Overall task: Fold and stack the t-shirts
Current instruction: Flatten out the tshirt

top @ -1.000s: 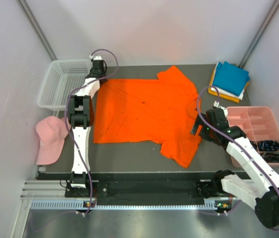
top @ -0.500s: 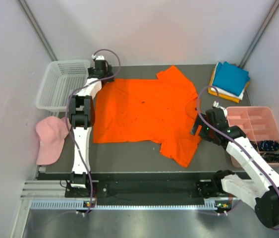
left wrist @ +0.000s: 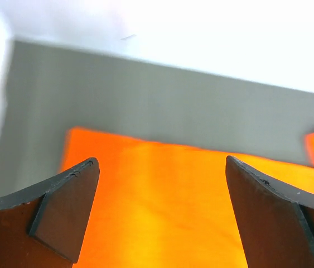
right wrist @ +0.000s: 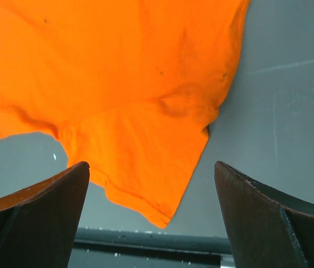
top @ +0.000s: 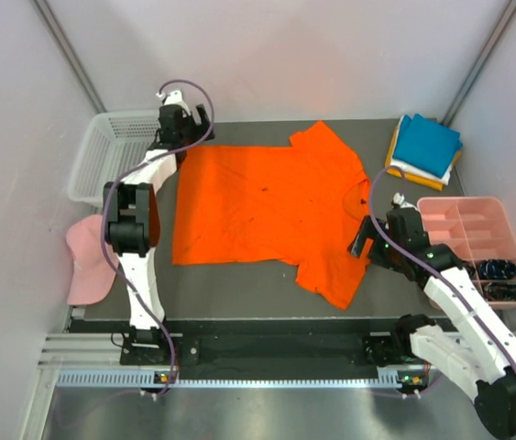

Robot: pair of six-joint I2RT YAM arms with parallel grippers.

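A bright orange t-shirt (top: 262, 206) lies spread flat across the middle of the dark table, one sleeve toward the back and one toward the near right. My left gripper (top: 189, 126) hovers open above its far left corner; in the left wrist view the orange t-shirt (left wrist: 162, 212) fills the wide gap of the left gripper (left wrist: 161, 161). My right gripper (top: 361, 240) is open beside the near sleeve, holding nothing. In the right wrist view that sleeve (right wrist: 145, 162) lies under the right gripper (right wrist: 151, 164). Folded t-shirts (top: 425, 147), teal on top of white and yellow, are stacked at the back right.
A white mesh basket (top: 111, 160) stands at the back left. A pale pink cap (top: 88, 258) lies at the table's left edge. A pink compartment tray (top: 477, 229) sits at the right with dark items (top: 500, 275) in it. Walls close in on three sides.
My left gripper has opened, let go of the shirt's far left corner and lifted back toward the basket. The right arm has shifted slightly nearer.
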